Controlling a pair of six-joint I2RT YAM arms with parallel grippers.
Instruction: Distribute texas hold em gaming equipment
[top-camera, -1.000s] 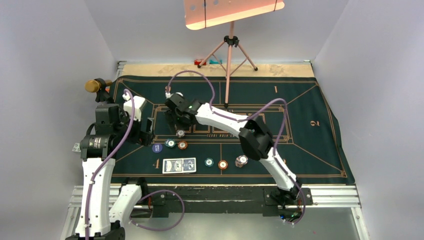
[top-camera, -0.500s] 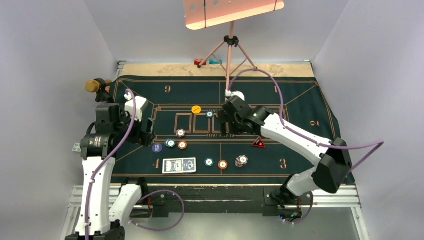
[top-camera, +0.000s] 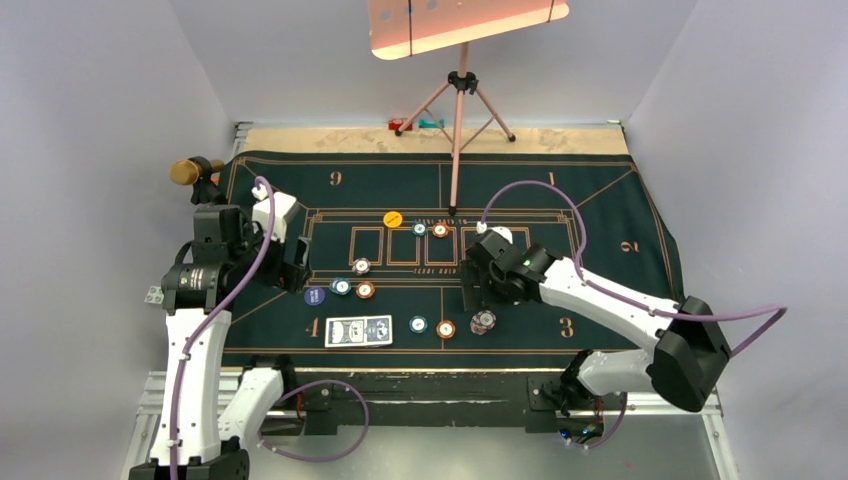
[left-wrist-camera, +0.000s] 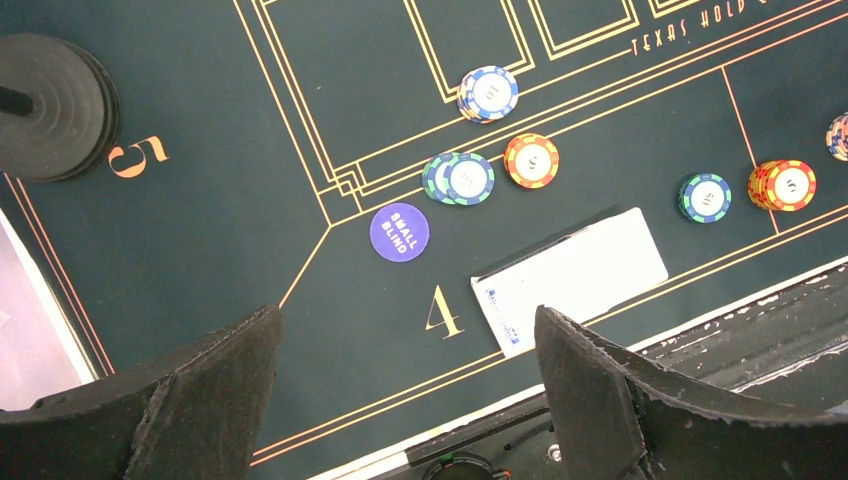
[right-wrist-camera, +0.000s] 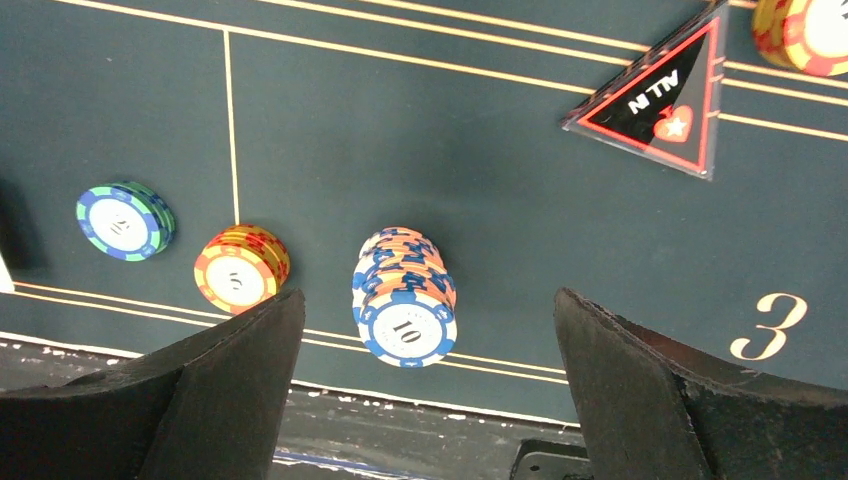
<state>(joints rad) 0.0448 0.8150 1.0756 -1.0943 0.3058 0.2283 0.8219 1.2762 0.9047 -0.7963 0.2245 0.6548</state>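
Near the front edge of the felt mat (right-wrist-camera: 480, 180), a white-and-blue chip stack (right-wrist-camera: 405, 300) stands under the right gripper (right-wrist-camera: 425, 305), whose jaws are wide apart and empty. An orange chip stack (right-wrist-camera: 240, 272) and a green chip stack (right-wrist-camera: 125, 220) sit beside it, with a red triangular marker (right-wrist-camera: 660, 90) farther back. The left gripper (left-wrist-camera: 405, 318), likewise spread and empty, hovers above the mat near the cards (left-wrist-camera: 570, 280) and the blue disc (left-wrist-camera: 399, 232).

I find bright, even light from overhead, soft shadows beside the blue-and-white chip stack (right-wrist-camera: 405, 295), glare bleaching the blue-backed playing cards (left-wrist-camera: 570, 278) white, and sharp focus on the dark green felt mat (left-wrist-camera: 200, 200).
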